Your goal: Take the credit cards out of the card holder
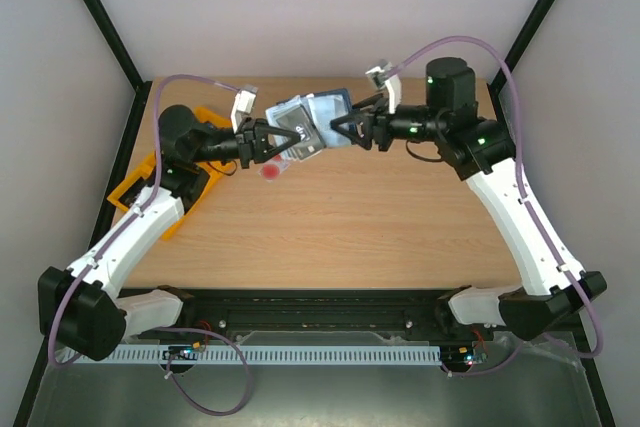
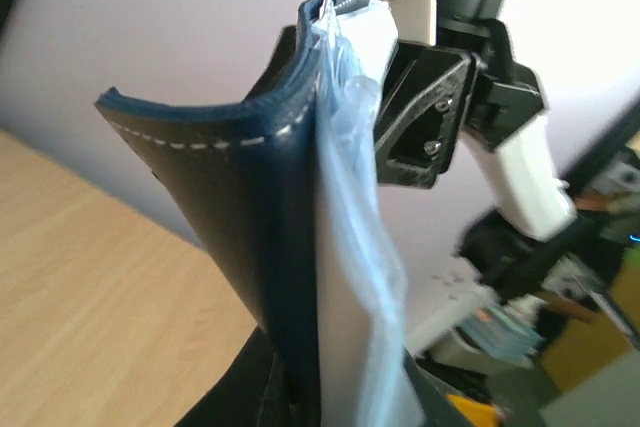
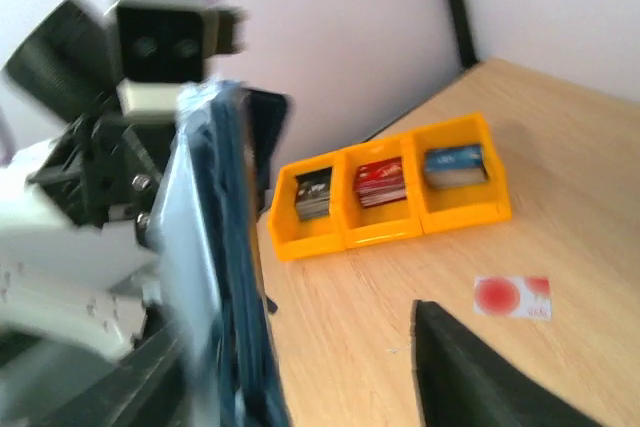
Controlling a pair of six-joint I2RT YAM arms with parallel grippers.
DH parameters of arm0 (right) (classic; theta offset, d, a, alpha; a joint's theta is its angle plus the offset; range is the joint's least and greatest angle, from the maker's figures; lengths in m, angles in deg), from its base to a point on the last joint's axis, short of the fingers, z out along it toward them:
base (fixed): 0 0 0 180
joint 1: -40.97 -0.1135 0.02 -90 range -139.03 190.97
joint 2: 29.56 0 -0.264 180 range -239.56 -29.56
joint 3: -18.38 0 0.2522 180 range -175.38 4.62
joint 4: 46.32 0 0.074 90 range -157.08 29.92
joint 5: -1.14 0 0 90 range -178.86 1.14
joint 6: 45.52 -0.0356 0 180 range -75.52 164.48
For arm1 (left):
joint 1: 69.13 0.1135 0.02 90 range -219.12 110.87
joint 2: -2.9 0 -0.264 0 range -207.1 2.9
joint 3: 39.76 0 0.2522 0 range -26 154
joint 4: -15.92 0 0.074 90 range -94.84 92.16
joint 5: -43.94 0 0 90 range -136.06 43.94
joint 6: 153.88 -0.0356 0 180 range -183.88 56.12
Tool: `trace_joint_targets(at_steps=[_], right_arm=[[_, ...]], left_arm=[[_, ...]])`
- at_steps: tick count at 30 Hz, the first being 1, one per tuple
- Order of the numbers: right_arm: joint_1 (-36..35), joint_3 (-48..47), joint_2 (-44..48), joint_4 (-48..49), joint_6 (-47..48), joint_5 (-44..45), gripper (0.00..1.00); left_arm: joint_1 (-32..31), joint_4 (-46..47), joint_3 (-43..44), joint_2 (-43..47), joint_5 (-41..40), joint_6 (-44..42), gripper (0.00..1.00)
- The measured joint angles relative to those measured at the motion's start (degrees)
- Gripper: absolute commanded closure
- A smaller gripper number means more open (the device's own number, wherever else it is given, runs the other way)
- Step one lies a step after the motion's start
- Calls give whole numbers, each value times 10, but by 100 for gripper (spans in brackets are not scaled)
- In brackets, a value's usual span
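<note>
The navy card holder [image 1: 308, 124] hangs open in the air above the table's far middle, between my two grippers. My left gripper [image 1: 278, 142] is shut on its lower left edge. In the left wrist view the holder [image 2: 250, 237] stands upright in the jaws [image 2: 320, 392], with the pale blue lining and a pale card edge [image 2: 345, 287] showing. My right gripper [image 1: 342, 129] is open at the holder's right edge. In the right wrist view [image 3: 300, 387] the holder [image 3: 225, 277] lies against the left finger, with the right finger [image 3: 480, 377] well apart. The white card with the red mark [image 1: 272, 171] lies flat on the table [image 3: 512, 297]. The dark grey card is visible at the holder, between the grippers.
An orange three-compartment tray [image 3: 390, 232] with stacks of cards stands at the table's left side, partly under my left arm [image 1: 140, 187]. Black frame posts rise at the back corners.
</note>
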State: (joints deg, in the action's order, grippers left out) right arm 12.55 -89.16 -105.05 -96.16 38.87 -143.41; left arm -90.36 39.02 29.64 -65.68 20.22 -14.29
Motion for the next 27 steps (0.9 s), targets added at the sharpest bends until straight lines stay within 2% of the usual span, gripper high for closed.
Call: trace_joint_targets(at_steps=[2, 6, 9, 12, 18, 22, 27], right_arm=[[38, 29, 9, 21, -31, 5, 35], [90, 47, 7, 32, -71, 44, 39], [92, 28, 2, 19, -80, 73, 42], [90, 12, 2, 32, -94, 49, 53], [18, 113, 24, 201, -189, -56, 64], [-4, 128, 15, 219, -190, -66, 73], [-4, 120, 0, 198, -152, -48, 79]], left_arm=[[2, -93, 18, 0, -40, -57, 98], [3, -276, 56, 0, -163, -176, 98], [3, -359, 60, 0, -221, -233, 98], [4, -398, 60, 0, -244, -260, 98], [4, -408, 61, 0, -201, -286, 98], [2, -410, 72, 0, -139, -312, 98], [-1, -405, 84, 0, -78, -327, 98]])
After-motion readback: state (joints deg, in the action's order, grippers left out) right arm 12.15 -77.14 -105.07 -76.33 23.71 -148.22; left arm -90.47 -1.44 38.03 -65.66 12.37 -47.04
